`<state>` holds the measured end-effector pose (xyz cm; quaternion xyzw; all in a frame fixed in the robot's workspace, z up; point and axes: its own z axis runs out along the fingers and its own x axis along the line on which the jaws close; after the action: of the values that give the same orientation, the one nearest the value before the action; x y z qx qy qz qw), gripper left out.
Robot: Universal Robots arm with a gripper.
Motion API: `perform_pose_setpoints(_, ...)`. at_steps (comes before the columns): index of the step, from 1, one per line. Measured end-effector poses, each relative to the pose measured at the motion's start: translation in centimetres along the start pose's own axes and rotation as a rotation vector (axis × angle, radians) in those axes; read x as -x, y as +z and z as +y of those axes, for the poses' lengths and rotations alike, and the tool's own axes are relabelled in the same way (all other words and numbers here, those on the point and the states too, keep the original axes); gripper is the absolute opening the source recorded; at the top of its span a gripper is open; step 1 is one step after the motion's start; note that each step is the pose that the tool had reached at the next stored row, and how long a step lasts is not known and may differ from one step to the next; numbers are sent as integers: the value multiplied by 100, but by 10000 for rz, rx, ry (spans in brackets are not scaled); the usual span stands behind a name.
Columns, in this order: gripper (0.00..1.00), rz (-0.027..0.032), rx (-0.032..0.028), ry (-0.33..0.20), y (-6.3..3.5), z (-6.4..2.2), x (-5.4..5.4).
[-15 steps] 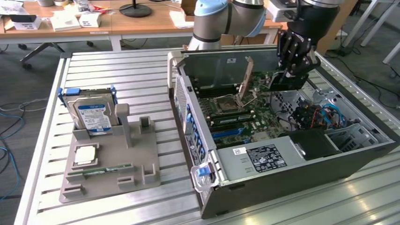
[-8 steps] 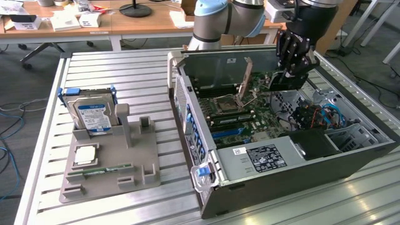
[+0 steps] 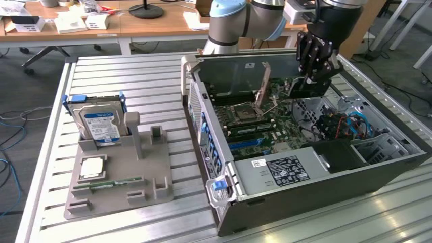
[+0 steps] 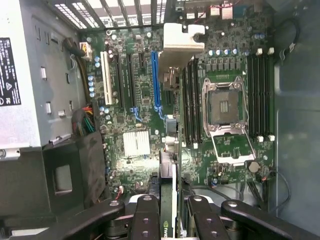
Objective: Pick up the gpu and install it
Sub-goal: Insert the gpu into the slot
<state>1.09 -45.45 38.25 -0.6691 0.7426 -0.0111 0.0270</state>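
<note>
The claw [image 3: 314, 76] is clamped, partway closed, on the upper edge of the gpu [image 3: 305, 90], which hangs edge-down between its fingers [image 4: 145, 217] just above the green motherboard [image 4: 140, 105] inside the open computer case [image 3: 378, 172] on the slatted counter [image 3: 121, 76].

Wooden desks [image 3: 169, 24] are running along the back, a black lamp base [image 3: 146, 10] and some white boxes [image 3: 71, 23] sitting on them. Grey carpet [image 3: 34, 96] is covering the floor, blue cables [image 3: 9, 120] trailing across it, and a ribbed metal table [image 3: 121, 71] is catching soft, even light.
</note>
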Motion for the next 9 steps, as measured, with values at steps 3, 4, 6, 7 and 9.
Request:
perform_pose_setpoints(3, 27, 0, 1, 0, 4, 97, 9)
perform_pose_setpoints(4, 27, 1, 0, 0, 3, 142, 14)
perform_pose_setpoints(6, 27, -1, 0, 2, 4, 215, 17)
perform_pose_setpoints(7, 27, -2, -1, 0, 5, 245, 17)
perform_pose_setpoints(9, 27, -2, 0, 1, 7, 310, 16)
